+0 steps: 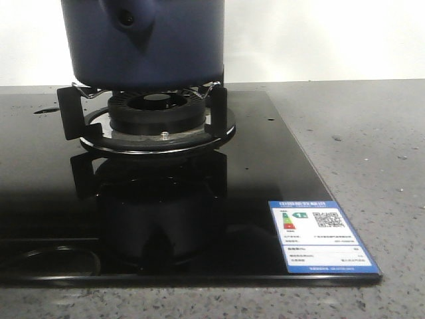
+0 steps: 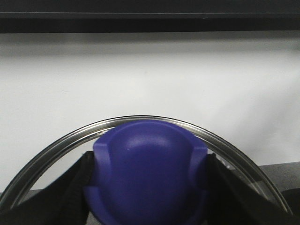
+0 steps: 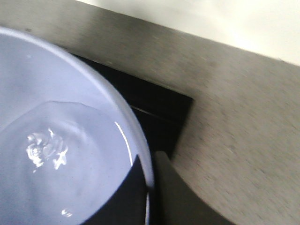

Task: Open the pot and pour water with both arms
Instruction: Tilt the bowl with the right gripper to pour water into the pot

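Observation:
The dark navy pot (image 1: 159, 46) stands on the gas burner (image 1: 158, 113); its tapered stub with a round hole (image 1: 129, 20) faces the front camera, and its top is cut off. Neither gripper shows in the front view. In the left wrist view my left gripper (image 2: 149, 187) is shut on the blue knob (image 2: 147, 164) of a glass lid with a metal rim (image 2: 61, 140), held in front of a white wall. In the right wrist view my right gripper (image 3: 150, 187) is shut on the rim of a periwinkle bowl (image 3: 93, 93) that holds water (image 3: 51, 154).
The burner sits on a black glass hob (image 1: 265, 166) with a blue-and-white energy label (image 1: 322, 236) at its front right corner. Grey speckled countertop (image 1: 372, 146) surrounds it. Water drops (image 1: 46, 109) lie on the hob's left. Under the bowl lie the hob corner (image 3: 154, 108) and countertop (image 3: 243, 140).

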Motion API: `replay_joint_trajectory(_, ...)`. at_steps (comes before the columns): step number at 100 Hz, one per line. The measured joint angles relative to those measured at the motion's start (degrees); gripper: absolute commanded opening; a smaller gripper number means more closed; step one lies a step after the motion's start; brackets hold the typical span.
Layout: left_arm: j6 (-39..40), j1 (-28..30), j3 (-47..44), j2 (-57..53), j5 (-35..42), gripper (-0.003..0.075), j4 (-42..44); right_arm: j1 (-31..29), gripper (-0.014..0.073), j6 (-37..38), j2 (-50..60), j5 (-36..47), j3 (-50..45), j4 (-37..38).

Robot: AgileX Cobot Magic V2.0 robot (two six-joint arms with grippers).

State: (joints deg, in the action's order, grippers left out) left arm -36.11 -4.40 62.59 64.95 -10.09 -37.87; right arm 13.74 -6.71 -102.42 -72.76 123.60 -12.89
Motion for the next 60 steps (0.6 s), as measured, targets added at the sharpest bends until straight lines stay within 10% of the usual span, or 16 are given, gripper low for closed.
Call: replay_joint_trajectory(60,0.00,0.00,0.00,0.00,-0.04,0.0315,0.33,7.78,-0.0058,-3.48,-6.30,25.05,-4.15,-3.40)
